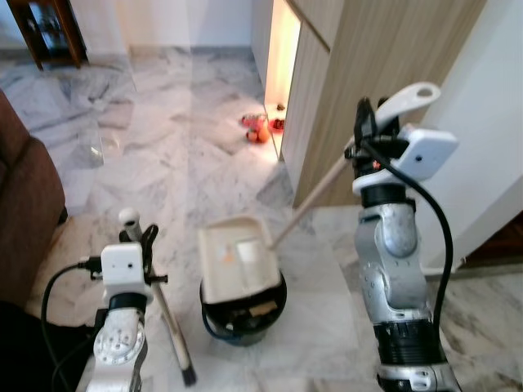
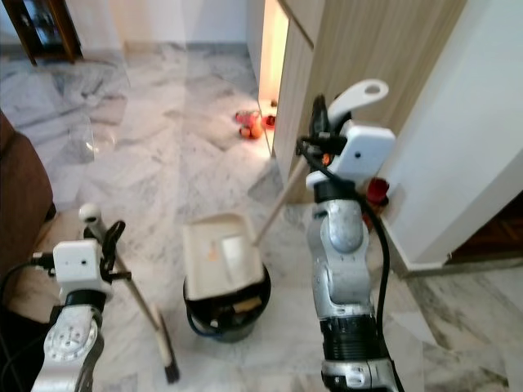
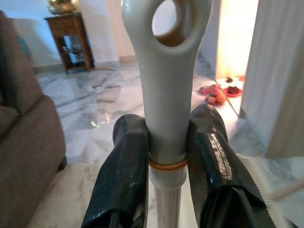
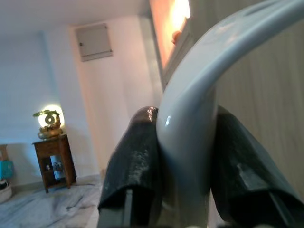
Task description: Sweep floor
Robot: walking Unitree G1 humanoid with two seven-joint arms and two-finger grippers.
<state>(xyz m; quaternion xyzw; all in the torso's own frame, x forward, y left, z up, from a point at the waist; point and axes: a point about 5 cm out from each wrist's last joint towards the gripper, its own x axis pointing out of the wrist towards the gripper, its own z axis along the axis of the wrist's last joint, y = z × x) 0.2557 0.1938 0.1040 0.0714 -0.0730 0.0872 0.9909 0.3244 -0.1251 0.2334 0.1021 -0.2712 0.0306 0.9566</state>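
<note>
Tipping dustpan over black bin mid-floor, right gripper clamped on its handle, left gripper clamped on broom; emptying step, next likely resume sweeping marble floor

A cream dustpan sits tipped over the rim of a black bin on the marble floor, its pale wooden handle slanting up from the bin to a grey looped grip. Beside the bin, a broom with a pale stick and a grey, holed handle end leans with its dark head on the floor.
</note>
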